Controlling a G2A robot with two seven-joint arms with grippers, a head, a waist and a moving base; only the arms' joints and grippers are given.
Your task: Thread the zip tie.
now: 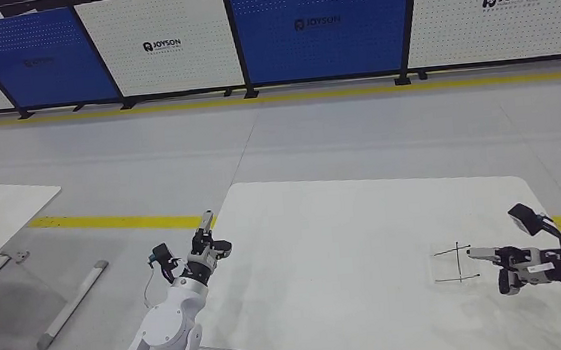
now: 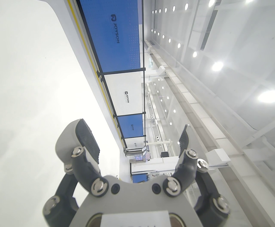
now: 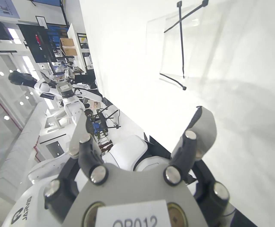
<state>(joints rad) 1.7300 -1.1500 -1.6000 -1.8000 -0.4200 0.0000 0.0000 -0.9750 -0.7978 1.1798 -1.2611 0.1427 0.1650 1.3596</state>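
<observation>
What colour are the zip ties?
The zip ties are black, clearest in the right wrist view.

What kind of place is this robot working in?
Probably a factory or test hall: blue and white perforated partition panels, a yellow line on the floor, and rows of high ceiling lights.

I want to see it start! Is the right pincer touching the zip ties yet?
Apart. The right wrist view shows bare white table between the open right pincer and the zip ties.
</observation>
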